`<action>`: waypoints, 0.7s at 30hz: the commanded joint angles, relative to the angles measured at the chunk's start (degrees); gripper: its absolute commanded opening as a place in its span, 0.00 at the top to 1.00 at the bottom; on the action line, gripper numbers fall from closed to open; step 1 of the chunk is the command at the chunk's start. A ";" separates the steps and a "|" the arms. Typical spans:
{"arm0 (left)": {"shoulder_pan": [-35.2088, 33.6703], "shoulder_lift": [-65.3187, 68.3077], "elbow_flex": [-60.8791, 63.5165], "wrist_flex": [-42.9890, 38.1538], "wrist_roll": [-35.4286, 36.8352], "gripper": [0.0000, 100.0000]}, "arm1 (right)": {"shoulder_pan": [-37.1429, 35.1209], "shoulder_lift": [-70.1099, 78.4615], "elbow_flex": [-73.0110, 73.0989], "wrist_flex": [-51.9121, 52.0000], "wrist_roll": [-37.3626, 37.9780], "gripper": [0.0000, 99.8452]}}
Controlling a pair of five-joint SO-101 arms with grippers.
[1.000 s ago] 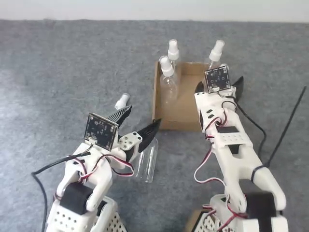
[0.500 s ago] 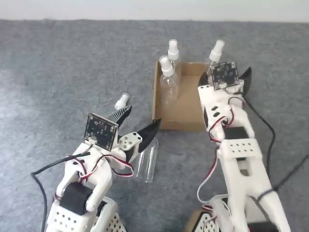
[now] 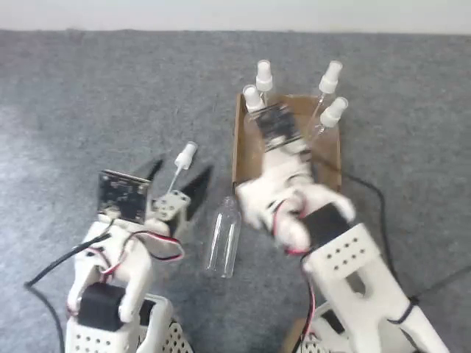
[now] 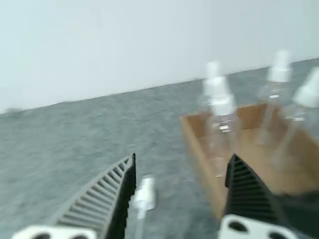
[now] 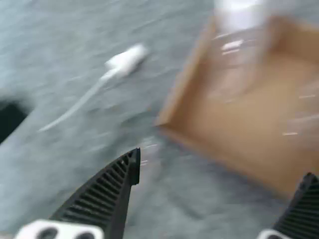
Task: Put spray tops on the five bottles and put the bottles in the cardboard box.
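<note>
My left gripper [image 3: 175, 175] is spread wide and holds nothing, its tips well above the grey carpet [image 3: 88, 95]. The loose spray top [image 3: 185, 155] lies on the carpet below them. Its white head sits just past my fingertips and its thin tube runs back under the gap between them, nearer one finger than the other, touching neither as far as I can see. The uncapped bottle [image 3: 223, 234] lies on its side just beside that gripper, with its neck toward the near corner of the cardboard box [image 3: 237, 143]. Four capped bottles [image 3: 333, 112] stand upright in the box. My right gripper [image 5: 223, 167] is also wide apart and empty, hanging by that same corner of the box, with the spray top well apart from it on the carpet.
</note>
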 commanded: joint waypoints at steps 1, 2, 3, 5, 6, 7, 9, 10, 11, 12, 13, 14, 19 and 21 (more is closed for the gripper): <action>-13.98 5.36 -3.21 0.97 -5.45 0.73 | -6.37 0.57 -2.55 1.01 -7.21 0.59; -16.79 7.30 -3.38 0.18 -6.42 0.73 | -7.43 2.15 -2.55 0.92 -8.62 0.59; -19.25 9.58 -3.82 -0.53 -7.38 0.73 | -8.40 4.18 -2.55 0.75 -9.85 0.59; -22.68 14.51 -5.23 -1.85 -8.62 0.73 | -10.15 8.92 -2.64 0.57 -12.31 0.59; -23.56 17.05 -6.37 -2.11 -8.97 0.73 | -11.03 11.47 -2.73 0.04 -12.92 0.59; -24.09 19.43 -7.60 -2.02 -9.32 0.73 | -11.56 13.85 -2.73 -1.10 -13.45 0.59; -24.35 23.56 -9.63 -1.85 -9.93 0.73 | -11.74 18.07 -2.73 -3.91 -14.07 0.59; -24.53 25.32 -10.42 -2.11 -10.02 0.73 | -11.74 19.91 -2.73 -5.58 -14.59 0.59; -24.70 26.99 -11.03 -2.20 -9.93 0.73 | -11.74 21.58 -2.73 -7.16 -15.12 0.59; -24.62 28.31 -11.65 -2.20 -10.02 0.73 | -11.82 23.16 -2.64 -8.40 -15.47 0.59; -24.62 29.27 -12.00 -2.20 -10.02 0.73 | -11.91 24.40 -2.64 -9.27 -15.56 0.59; -24.53 30.07 -12.35 -2.20 -10.02 0.73 | -12.00 25.63 -2.64 -9.89 -15.56 0.59; -24.44 31.21 -12.70 -4.04 -10.02 0.73 | -12.00 30.90 -2.64 -10.33 -17.23 0.66; -24.18 31.21 -12.88 -4.48 -10.02 0.73 | -12.00 32.04 -2.73 -10.33 -17.49 0.75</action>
